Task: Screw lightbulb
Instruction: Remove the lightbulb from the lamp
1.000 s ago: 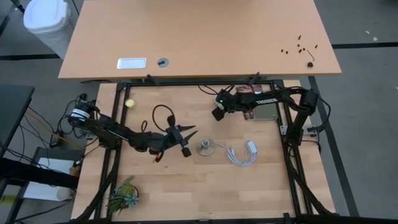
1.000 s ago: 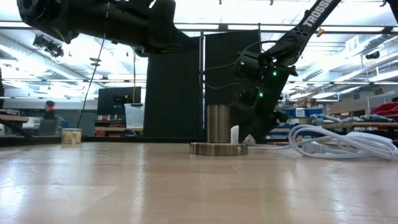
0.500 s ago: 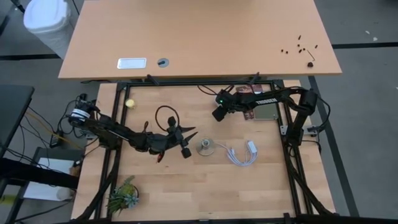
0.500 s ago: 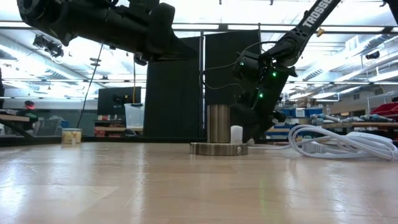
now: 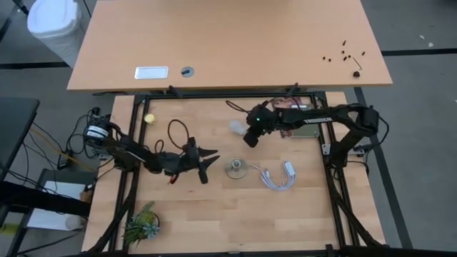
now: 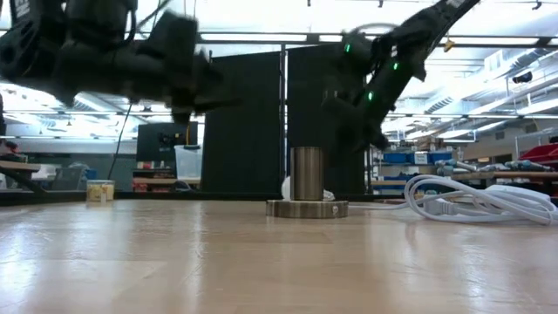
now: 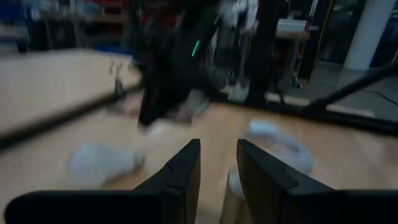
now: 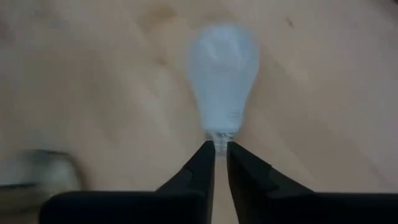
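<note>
Right gripper, fingers nearly shut and empty, sits just behind the base of the lightbulb, which lies on the table beyond the socket; it should reopen, straddle the base, clamp squarely, while the half-open left gripper waits nearby.

arms: two dark, jointed, slim
right arm: green indicator lights, white lettering
left arm: black cable loop
</note>
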Controlling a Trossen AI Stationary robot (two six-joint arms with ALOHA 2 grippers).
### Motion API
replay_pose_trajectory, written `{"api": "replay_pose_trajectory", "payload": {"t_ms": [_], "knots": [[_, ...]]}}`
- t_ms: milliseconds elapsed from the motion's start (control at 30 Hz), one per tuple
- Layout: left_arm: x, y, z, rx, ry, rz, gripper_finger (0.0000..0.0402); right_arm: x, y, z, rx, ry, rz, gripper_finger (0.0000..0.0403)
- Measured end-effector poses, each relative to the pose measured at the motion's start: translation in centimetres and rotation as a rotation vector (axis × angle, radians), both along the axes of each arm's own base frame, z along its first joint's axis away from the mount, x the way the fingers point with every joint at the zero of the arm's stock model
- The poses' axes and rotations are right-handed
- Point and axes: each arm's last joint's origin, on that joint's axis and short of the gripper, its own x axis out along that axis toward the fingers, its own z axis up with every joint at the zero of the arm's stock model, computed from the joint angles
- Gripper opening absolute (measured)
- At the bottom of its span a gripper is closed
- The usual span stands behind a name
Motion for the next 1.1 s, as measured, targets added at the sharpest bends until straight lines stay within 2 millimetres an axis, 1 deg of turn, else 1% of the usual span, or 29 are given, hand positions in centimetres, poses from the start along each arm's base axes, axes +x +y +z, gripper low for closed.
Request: {"api": "replay_pose_trajectory", "payload": {"t_ms": [33, 100, 200, 267, 333, 433, 500, 567, 633, 700, 767, 900, 1000, 1100], "knots": [[-0.3, 0.1, -0.6, -0.025, 0.015, 0.001, 0.0110, 0.0, 0.5, 0.6, -0.007, -0.018, 0.015, 0.0047], [-0.9, 0.2, -1.5, -0.078, 0.034, 0.004, 0.0110, 0.1, 1.3, 0.9, -0.026, -0.021, 0.042, 0.0039], [-1.1, 0.2, -2.8, -0.155, 0.055, 0.012, 0.0110, 0.4, 2.0, 0.8, -0.036, -0.015, 0.076, 0.0038], [-1.0, 0.0, -3.8, -0.204, 0.078, 0.002, 0.0110, 0.7, 2.4, 0.3, -0.062, 0.014, 0.138, 0.0052], [-0.8, -0.3, -4.7, -0.228, 0.109, -0.009, 0.0110, 0.9, 2.9, -0.8, -0.092, 0.071, 0.223, 0.0078], [-0.5, -0.7, -5.5, -0.238, 0.133, -0.009, 0.0111, 1.6, 3.6, -1.8, -0.154, 0.105, 0.342, 0.0137], [-0.3, -1.0, -5.4, -0.238, 0.121, -0.010, 0.0113, 1.9, 3.9, -2.4, -0.172, 0.116, 0.364, 0.0181], [0.0, -1.2, -5.2, -0.230, 0.109, -0.006, 0.0115, 2.1, 4.1, -2.6, -0.184, 0.116, 0.372, 0.0226], [0.1, -1.3, -5.1, -0.196, 0.110, 0.000, 0.0117, 2.6, 4.1, -2.7, -0.233, 0.105, 0.384, 0.0267], [0.2, -1.3, -4.9, -0.159, 0.110, 0.007, 0.0117, 2.6, 4.2, -3.0, -0.265, 0.121, 0.428, 0.0299], [0.4, -1.4, -4.6, -0.137, 0.102, 0.003, 0.0117, 3.0, 4.3, -3.1, -0.294, 0.099, 0.468, 0.0320], [0.3, -1.4, -4.6, -0.122, 0.101, 0.005, 0.0117, 3.4, 4.4, -4.2, -0.302, 0.114, 0.556, 0.0332], [0.3, -1.4, -4.6, -0.122, 0.100, 0.005, 0.0117, 3.7, 4.5, -5.0, -0.305, 0.119, 0.594, 0.0326], [0.3, -1.3, -4.7, -0.118, 0.113, 0.020, 0.0117, 3.9, 4.4, -5.1, -0.312, 0.103, 0.590, 0.0316]]}}
